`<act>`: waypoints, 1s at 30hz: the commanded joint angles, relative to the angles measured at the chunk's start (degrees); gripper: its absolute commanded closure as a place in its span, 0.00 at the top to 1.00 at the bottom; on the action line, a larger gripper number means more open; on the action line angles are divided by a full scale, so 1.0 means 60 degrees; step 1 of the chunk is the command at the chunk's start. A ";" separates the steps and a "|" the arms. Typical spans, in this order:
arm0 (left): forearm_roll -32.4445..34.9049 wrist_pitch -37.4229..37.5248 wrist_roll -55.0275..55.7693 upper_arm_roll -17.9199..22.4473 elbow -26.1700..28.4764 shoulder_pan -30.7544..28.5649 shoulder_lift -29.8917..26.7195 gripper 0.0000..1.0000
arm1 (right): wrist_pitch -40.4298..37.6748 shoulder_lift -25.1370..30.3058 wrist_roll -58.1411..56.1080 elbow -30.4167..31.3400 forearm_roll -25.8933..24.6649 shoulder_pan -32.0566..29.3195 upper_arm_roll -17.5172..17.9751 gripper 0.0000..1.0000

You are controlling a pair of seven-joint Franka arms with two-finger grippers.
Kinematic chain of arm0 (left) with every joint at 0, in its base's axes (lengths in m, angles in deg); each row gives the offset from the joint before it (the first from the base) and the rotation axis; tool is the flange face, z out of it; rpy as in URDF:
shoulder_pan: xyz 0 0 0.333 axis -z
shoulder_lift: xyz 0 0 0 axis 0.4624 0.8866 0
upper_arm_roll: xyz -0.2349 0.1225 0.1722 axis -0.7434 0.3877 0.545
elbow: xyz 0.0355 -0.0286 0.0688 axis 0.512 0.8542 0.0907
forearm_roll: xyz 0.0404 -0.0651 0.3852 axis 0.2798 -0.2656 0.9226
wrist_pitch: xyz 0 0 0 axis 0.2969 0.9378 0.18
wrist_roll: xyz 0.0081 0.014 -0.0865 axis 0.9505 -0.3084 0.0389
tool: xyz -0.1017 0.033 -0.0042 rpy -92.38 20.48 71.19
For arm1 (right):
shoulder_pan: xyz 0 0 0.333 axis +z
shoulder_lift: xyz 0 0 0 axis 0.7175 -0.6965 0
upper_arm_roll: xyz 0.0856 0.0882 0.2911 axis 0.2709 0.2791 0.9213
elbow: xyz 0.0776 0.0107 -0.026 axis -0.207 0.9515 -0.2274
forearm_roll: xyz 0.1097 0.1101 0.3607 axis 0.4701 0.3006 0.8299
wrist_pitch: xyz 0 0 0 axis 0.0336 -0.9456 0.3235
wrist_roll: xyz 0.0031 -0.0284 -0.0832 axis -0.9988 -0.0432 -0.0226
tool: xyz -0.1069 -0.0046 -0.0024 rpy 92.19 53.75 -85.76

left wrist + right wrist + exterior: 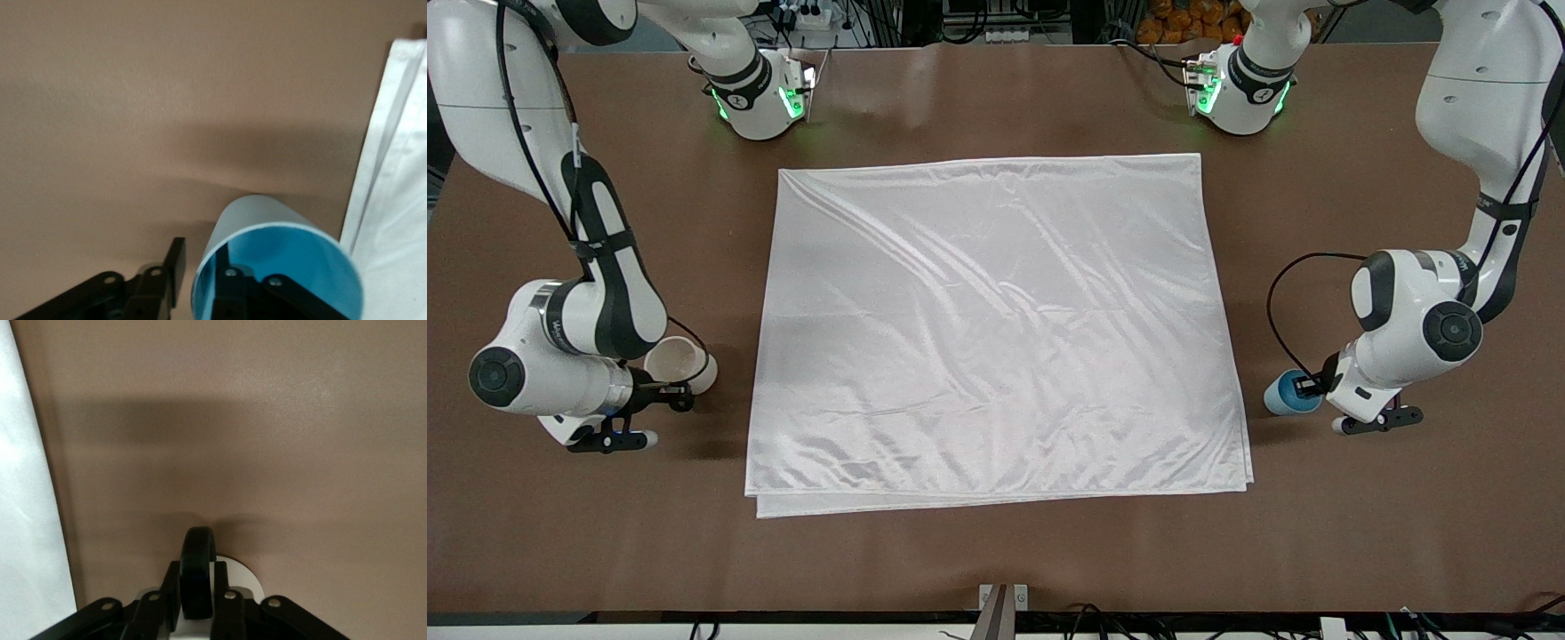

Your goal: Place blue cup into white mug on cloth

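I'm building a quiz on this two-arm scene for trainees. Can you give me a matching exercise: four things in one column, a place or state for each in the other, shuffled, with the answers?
Things:
1. blue cup
2. white mug
3. cloth
4. table

Places or states:
A. spread flat mid-table, nothing on it
B. brown surface under everything
C. off the cloth at the right arm's end, its black handle between the right gripper's fingers
D. off the cloth at the left arm's end, its wall between the left gripper's fingers

Pairs: 1-D, 2-C, 3-A, 4-B
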 commanded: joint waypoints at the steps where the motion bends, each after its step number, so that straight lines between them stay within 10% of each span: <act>1: 0.0218 0.0213 -0.0102 -0.0015 0.0038 0.0007 -0.0633 0.00 | -0.0018 0.0024 -0.0100 0.0049 -0.0159 -0.0042 0.0061 0.23; 21: 0.0058 0.2175 -0.0497 -0.0176 -0.0078 -0.0022 -0.2741 0.00 | -0.1482 0.1005 0.0119 -0.0141 -0.0042 0.0675 0.0134 0.08; 30: -0.0221 0.5031 -0.0468 -0.0513 -0.2377 0.0036 -0.3036 0.00 | -0.1893 0.1049 0.1713 -0.0478 0.0090 0.1466 0.0456 0.07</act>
